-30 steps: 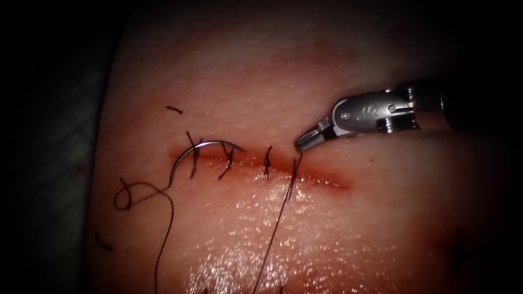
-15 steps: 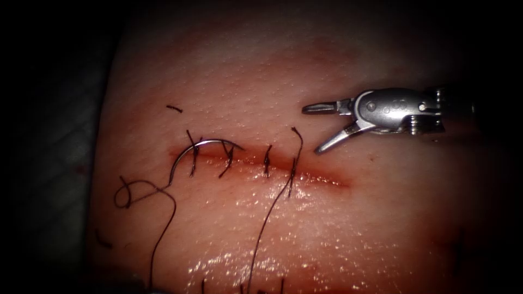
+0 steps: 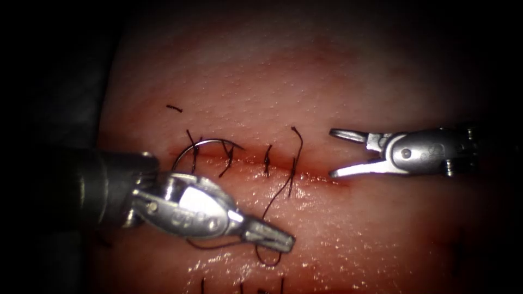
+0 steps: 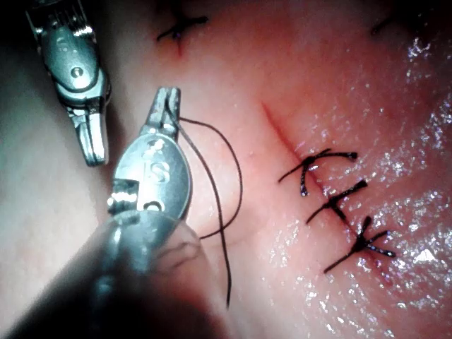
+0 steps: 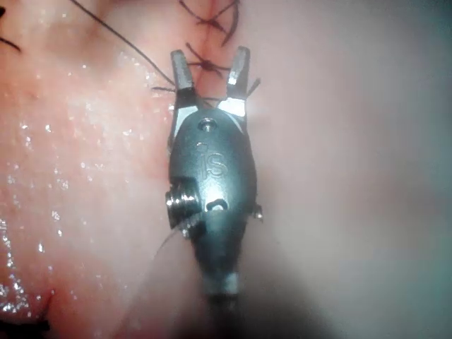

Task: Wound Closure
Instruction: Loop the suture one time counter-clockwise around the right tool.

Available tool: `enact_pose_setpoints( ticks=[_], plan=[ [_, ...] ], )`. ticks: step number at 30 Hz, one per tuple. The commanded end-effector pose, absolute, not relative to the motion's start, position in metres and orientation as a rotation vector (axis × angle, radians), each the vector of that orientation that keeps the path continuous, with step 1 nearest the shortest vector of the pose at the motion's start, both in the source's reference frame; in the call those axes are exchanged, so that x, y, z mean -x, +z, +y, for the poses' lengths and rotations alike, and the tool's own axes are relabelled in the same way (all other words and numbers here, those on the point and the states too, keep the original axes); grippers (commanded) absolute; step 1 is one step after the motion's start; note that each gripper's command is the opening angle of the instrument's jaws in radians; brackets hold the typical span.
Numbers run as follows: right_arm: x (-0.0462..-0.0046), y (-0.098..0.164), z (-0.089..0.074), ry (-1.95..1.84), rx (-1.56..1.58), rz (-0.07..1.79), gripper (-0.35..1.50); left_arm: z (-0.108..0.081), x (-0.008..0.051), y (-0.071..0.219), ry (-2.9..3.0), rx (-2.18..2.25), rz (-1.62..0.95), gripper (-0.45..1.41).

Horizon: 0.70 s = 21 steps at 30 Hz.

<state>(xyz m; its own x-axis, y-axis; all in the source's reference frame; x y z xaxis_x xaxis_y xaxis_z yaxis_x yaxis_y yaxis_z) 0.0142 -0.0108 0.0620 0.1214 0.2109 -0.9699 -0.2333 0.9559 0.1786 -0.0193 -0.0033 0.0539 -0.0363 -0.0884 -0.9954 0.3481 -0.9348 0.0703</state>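
Newly arrived from the left, the left claw (image 3: pixel 286 241) sits clamped on the thread (image 3: pixel 278 197) below the cut (image 3: pixel 321 177). Beyond it, the needle (image 3: pixel 204 146) lies on the tissue (image 3: pixel 327 76) across the stitched cut's left end, unheld. Farther right, the right claw (image 3: pixel 333 153) gapes, holding nothing.

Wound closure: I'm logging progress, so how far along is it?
Done: several stitches cross the cut. In hand: left tool grips the thread; right tool open, empty; needle lies unheld on the tissue over the left stitches. Left: cut's right end unstitched.
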Motion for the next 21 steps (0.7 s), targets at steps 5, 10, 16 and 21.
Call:
enact_pose_setpoints(
  ticks=[5, 10, 16, 21],
  plan=[
    [-0.0190, 0.0647, -0.0127, 0.322, 0.004, 1.439, -0.35, -0.0002, 0.0192, 0.0546, -2.052, -2.030, 0.221, -0.45],
    [-0.0223, 0.0656, -0.0134, 0.334, -0.002, 1.498, -0.35, 0.0017, 0.0192, 0.0552, -2.055, -2.083, 0.187, -0.45],
    [-0.0252, 0.0659, -0.0157, 0.315, -0.037, 1.550, -0.35, 0.0033, 0.0195, 0.0568, -2.068, -2.109, 0.151, -0.45],
    [-0.0250, 0.0652, -0.0166, 0.351, -0.036, 1.622, -0.35, 0.0045, 0.0192, 0.0597, -2.080, -2.121, 0.135, -0.45]
  ],
)
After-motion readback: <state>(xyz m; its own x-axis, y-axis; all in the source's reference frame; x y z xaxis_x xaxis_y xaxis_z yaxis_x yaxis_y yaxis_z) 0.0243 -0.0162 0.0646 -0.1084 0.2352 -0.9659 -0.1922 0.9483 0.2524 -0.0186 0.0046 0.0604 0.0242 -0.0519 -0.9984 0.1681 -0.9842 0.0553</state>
